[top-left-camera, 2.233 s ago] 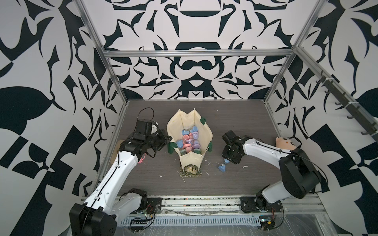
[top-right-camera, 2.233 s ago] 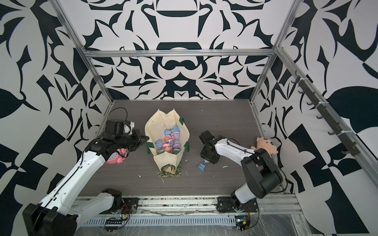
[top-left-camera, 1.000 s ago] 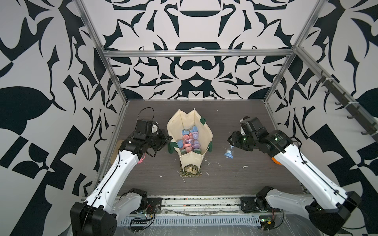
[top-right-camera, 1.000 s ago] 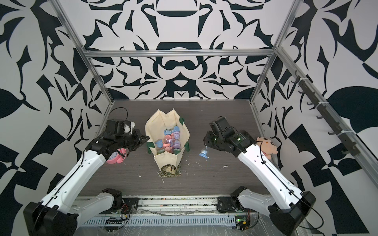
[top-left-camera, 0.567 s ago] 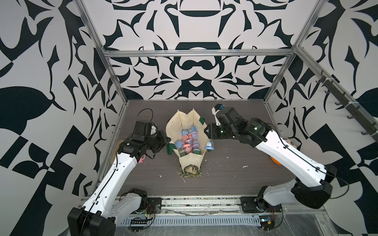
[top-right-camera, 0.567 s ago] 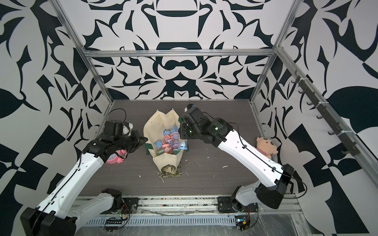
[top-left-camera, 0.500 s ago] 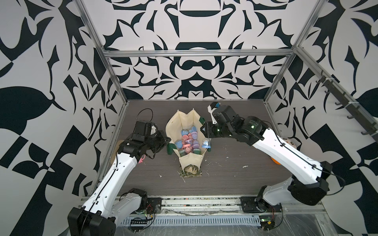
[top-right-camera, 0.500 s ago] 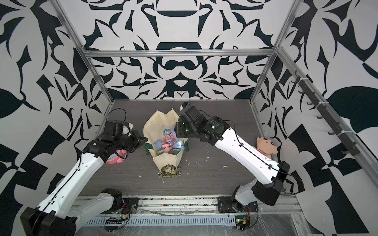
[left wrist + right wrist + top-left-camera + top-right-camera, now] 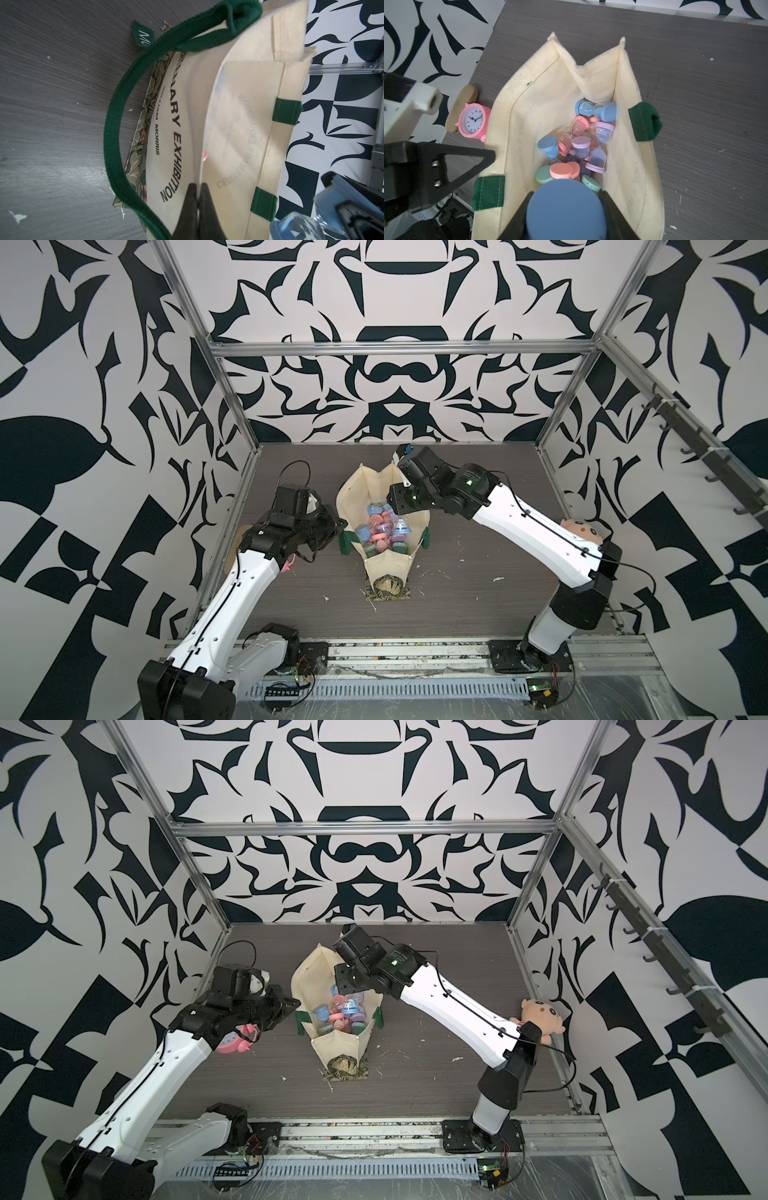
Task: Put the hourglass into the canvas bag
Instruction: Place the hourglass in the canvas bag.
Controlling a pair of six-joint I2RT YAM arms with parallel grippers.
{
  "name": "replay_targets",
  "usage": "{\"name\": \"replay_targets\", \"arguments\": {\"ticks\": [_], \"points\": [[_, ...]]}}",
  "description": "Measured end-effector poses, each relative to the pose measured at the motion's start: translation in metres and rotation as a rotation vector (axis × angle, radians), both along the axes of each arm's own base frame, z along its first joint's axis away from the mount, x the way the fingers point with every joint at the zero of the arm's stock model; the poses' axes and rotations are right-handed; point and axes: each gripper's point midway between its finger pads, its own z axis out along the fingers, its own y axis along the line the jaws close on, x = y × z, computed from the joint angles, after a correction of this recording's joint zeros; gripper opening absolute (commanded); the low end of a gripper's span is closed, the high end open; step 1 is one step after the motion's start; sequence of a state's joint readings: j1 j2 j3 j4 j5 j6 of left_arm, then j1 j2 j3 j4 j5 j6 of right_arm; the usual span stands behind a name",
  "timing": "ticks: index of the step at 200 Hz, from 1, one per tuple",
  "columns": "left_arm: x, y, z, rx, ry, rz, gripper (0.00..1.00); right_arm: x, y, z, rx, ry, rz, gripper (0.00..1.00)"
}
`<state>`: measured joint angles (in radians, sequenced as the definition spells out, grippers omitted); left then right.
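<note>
Table (image 9: 478,605): R gripper (image 9: 565,193) holds hourglass (image 9: 564,209) over bag (image 9: 529,116).

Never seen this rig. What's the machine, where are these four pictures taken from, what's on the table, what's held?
A white left arm and right arm are mounted at the near edge of a grey table. Each ends in a two-fingered gripper. Two pictures come from a paired overhead camera and show almost the same scene. The other two come from cameras on the wrists. In the middle sits an open cream canvas bag with green handles and several pastel hourglasses inside. The left gripper is shut on the bag's rim. The right gripper holds a blue hourglass above the bag's opening. A pink alarm clock lies beside the bag, and a plush doll sits behind the right arm.
</note>
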<state>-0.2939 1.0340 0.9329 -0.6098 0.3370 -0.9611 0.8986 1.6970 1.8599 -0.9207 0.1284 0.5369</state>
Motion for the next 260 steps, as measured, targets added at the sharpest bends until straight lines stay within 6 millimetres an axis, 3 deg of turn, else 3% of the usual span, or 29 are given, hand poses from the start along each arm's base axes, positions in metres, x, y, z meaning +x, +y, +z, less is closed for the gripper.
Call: {"name": "replay_targets", "arguments": {"ticks": [92,260], "points": [[0.008,-0.002,0.002,0.004,0.006,0.003,0.00,0.007,0.009,-0.018,-0.064,0.011,0.039,0.00],[0.008,0.000,0.002,0.011,0.005,0.014,0.00,0.014,0.016,-0.095,-0.262,0.156,0.056,0.00]]}}
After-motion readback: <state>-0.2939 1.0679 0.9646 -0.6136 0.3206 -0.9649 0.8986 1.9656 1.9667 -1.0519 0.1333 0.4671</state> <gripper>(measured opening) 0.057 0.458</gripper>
